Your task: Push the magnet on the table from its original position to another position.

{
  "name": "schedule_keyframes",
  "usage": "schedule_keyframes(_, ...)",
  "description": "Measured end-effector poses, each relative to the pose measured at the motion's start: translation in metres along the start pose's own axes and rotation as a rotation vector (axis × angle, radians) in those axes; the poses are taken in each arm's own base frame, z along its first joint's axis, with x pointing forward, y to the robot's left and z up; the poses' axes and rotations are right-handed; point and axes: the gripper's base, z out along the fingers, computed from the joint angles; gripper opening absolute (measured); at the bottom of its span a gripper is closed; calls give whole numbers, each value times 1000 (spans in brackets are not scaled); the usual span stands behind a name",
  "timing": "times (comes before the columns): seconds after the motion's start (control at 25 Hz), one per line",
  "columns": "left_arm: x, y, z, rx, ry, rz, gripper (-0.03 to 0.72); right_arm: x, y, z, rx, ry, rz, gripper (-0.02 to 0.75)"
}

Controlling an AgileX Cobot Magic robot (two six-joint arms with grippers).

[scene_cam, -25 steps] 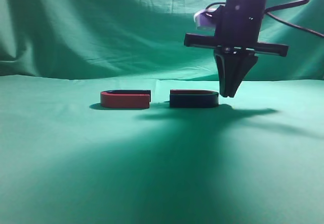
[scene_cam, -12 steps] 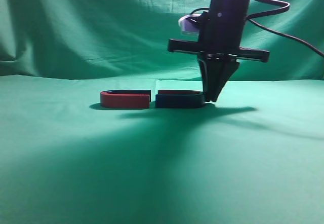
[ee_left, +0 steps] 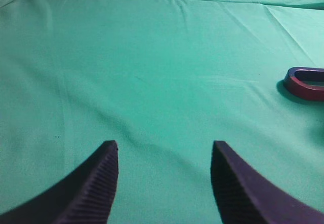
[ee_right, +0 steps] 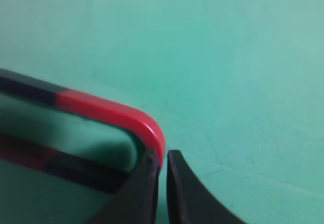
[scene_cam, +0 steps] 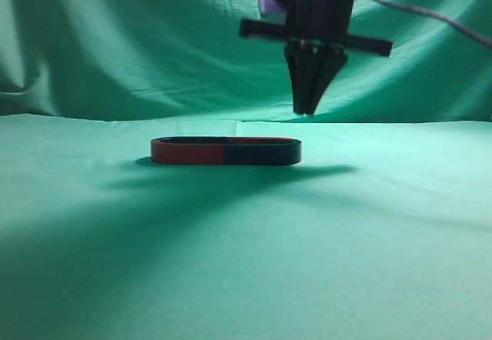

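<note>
Two U-shaped magnets lie joined end to end as one closed loop on the green cloth: a red-fronted half (scene_cam: 187, 152) on the left and a dark-fronted half (scene_cam: 261, 152) on the right. My right gripper (scene_cam: 306, 111) is shut and empty, hanging above the loop's right end without touching it. In the right wrist view the magnet's red curved end (ee_right: 147, 125) lies just beyond the shut fingertips of that gripper (ee_right: 163, 155). My left gripper (ee_left: 164, 148) is open and empty over bare cloth, with a red magnet end (ee_left: 304, 84) far off at the right edge.
A green cloth (scene_cam: 246, 263) covers the table and hangs as a backdrop (scene_cam: 115, 40) behind. The right arm's cable (scene_cam: 453, 21) runs off to the upper right. The left arm does not show in the exterior view.
My right gripper moved left, pushing the dark magnet until it met the red one, then rose clear above it. The red magnet stayed put.
</note>
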Motion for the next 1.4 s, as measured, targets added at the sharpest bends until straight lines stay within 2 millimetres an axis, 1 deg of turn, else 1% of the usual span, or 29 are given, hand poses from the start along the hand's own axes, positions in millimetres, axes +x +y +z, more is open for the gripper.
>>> schedule_keyframes(0.12, 0, 0, 0, 0, 0, 0, 399, -12, 5, -27, -10, -56, -12, 0)
schedule_keyframes(0.16, 0, 0, 0, 0, 0, 0, 399, -14, 6, -40, -15, -90, -16, 0)
schedule_keyframes(0.24, 0, 0, 0, 0, 0, 0, 399, -13, 9, -64, -23, -143, -22, 0)
schedule_keyframes(0.4, 0, 0, 0, 0, 0, 0, 399, 2, 13, -129, -40, -263, -40, 0)
schedule_keyframes(0.48, 0, 0, 0, 0, 0, 0, 399, 17, 15, -161, -46, -320, -56, 0)
schedule_keyframes(0.52, 0, 0, 0, 0, 0, 0, 399, 24, 15, -171, -47, -335, -62, 0)
schedule_keyframes(0.56, 0, 0, 0, 0, 0, 0, 399, 32, 14, -182, -44, -351, -67, 476)
schedule_keyframes(0.64, 0, 0, 0, 0, 0, 0, 399, 49, 13, -200, -34, -378, -73, 476)
schedule_keyframes(0.68, 0, 0, 0, 0, 0, 0, 399, 57, 11, -203, -27, -373, -74, 0)
schedule_keyframes(0.76, 0, 0, 0, 0, 0, 0, 399, 76, 9, -211, -20, -369, -76, 0)
schedule_keyframes(0.88, 0, 0, 0, 0, 0, 0, 399, 109, 3, -211, -10, -340, -73, 0)
schedule_keyframes(0.92, 0, 0, 0, 0, 0, 0, 399, 120, 2, -214, -10, -356, -74, 0)
schedule_keyframes(0.96, 0, 0, 0, 0, 0, 0, 399, 130, 0, -212, -11, -366, -72, 0)
schedule_keyframes(1.04, 0, 0, 0, 0, 0, 0, 399, 152, -3, -215, -14, -420, -73, 0)
schedule_keyframes(1.16, 0, 0, 0, 0, 0, 0, 399, 183, -9, -209, -21, -484, -71, 0)
schedule_keyframes(1.2, 0, 0, 0, 0, 0, 0, 399, 193, -10, -210, -26, -512, -70, 0)
schedule_keyframes(1.24, 0, 0, 0, 0, 0, 0, 399, 202, -12, -206, -27, -529, -70, 0)
schedule_keyframes(1.4, 0, 0, 0, 0, 0, 0, 399, 241, -19, -199, -42, -652, -69, 0)
